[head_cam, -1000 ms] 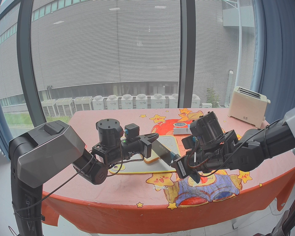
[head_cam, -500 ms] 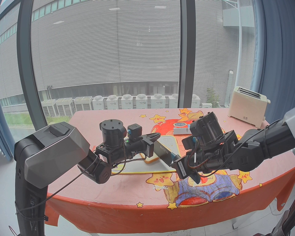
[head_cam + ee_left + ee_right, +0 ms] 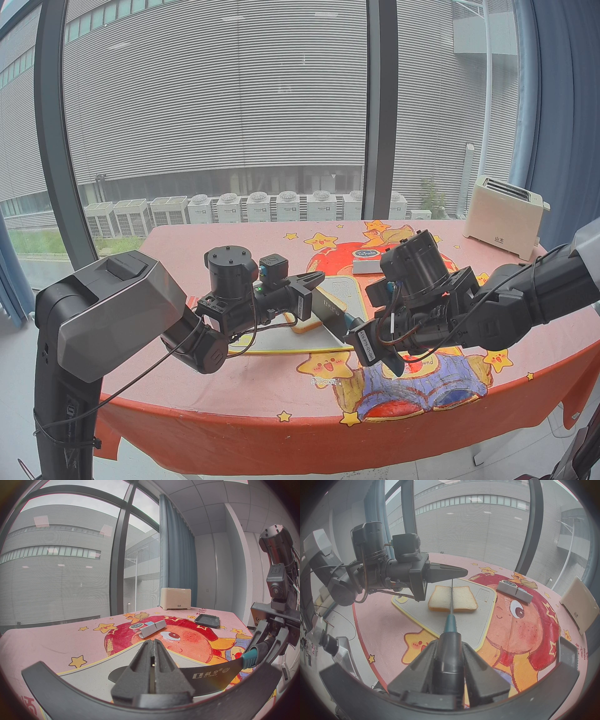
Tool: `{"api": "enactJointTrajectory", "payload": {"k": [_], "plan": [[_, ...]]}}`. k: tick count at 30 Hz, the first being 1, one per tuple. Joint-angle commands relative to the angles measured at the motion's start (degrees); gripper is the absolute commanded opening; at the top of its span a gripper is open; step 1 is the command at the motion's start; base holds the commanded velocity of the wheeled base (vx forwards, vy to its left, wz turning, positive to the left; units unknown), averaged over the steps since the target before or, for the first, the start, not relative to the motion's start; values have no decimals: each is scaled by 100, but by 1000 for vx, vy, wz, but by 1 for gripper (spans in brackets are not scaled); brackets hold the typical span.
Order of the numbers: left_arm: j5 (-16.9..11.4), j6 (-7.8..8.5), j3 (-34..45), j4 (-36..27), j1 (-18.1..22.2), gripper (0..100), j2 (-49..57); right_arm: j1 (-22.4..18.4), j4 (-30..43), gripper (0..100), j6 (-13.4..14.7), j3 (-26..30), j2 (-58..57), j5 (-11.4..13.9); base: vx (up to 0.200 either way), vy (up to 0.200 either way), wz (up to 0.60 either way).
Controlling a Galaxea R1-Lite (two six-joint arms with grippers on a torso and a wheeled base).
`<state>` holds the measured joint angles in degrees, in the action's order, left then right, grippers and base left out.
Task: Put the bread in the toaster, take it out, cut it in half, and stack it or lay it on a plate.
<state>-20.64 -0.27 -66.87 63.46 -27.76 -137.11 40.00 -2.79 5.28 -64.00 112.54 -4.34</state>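
The bread (image 3: 452,598) lies flat on the board (image 3: 434,620) on the desk (image 3: 250,381). The right gripper (image 3: 450,645) is clamped on the handle of the knife (image 3: 450,625). The blade runs across the middle of the slice, though I cannot tell whether its edge touches the bread. The left gripper (image 3: 152,658) is pressed together on nothing and hovers over the board just beside the bread. The toaster (image 3: 506,215) stands at the desk's far right corner, well apart from the board. A dark plate (image 3: 207,620) sits on the toaster's side of the board, and a small box (image 3: 369,265) lies just beyond the board.
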Motion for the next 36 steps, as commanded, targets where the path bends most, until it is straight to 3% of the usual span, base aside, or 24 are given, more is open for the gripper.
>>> {"api": "enactJointTrajectory", "payload": {"k": [1,17,36], "plan": [[-2,0,-20,-89,16,0,-88,-1,-20,0,-1,-95,-31,3,0,0,0],[-2,0,60,-62,7,0,-27,184,-64,0,8,-201,189,-32,0,0,0],[-2,0,95,-97,-2,0,-35,17,-37,0,-1,-227,207,-41,0,0,0]]}}
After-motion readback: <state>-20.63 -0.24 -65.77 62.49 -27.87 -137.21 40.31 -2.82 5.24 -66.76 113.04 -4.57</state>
